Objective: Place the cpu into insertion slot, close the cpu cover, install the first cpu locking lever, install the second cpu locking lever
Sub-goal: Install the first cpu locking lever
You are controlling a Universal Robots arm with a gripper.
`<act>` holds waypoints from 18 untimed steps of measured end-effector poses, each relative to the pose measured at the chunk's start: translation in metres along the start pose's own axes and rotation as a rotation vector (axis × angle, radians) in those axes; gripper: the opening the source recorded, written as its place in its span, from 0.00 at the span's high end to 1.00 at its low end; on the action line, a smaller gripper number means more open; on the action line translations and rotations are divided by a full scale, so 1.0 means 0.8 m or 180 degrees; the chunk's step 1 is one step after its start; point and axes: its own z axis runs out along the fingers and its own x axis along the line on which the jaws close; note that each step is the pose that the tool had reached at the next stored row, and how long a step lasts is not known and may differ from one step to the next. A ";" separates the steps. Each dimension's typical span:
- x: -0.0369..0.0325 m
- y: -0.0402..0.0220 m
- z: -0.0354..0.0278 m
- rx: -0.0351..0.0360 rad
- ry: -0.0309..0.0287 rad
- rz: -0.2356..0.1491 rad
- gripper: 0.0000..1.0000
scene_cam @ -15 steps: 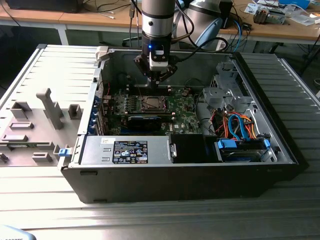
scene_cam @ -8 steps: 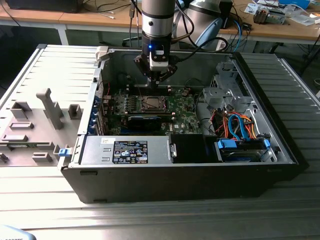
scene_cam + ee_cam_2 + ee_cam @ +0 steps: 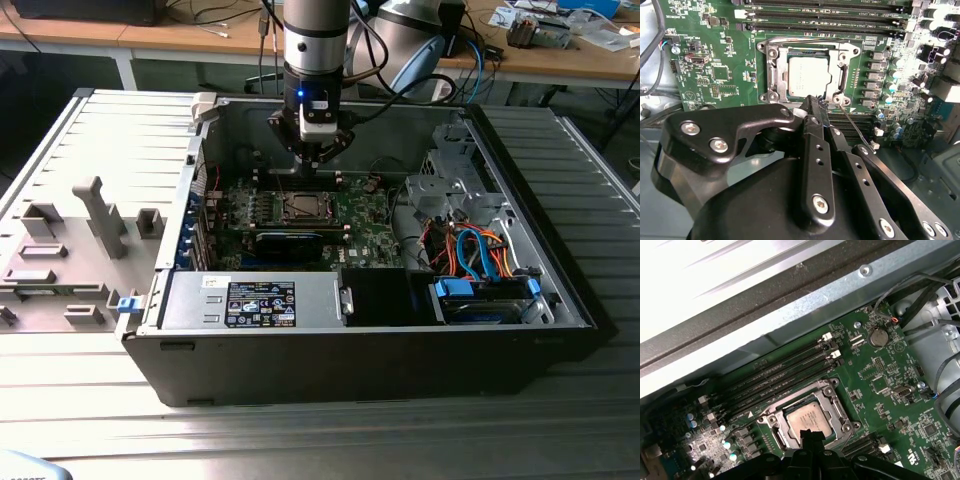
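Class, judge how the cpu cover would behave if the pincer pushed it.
The cpu cover looks like thin sheet metal: probably light and stiff. It lies flat around the cpu between screws, so it likely won't slide or tip.

— What sort of place do you work in?
— A robotics lab. My arm [image 3: 315,40] hangs over an opened computer case [image 3: 350,340] on a ribbed metal tabletop [image 3: 300,440].
— What else shows it?
— Wooden desks [image 3: 200,40] at the back are strewn with cables [image 3: 480,60], and a grey parts fixture [image 3: 70,250] sits beside the case.
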 end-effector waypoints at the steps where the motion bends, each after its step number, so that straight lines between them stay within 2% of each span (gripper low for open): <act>1: 0.0000 0.0000 0.0000 0.0000 0.0000 -0.0002 0.89; 18: 0.0000 0.0000 0.0000 -0.0001 0.0000 -0.0085 0.89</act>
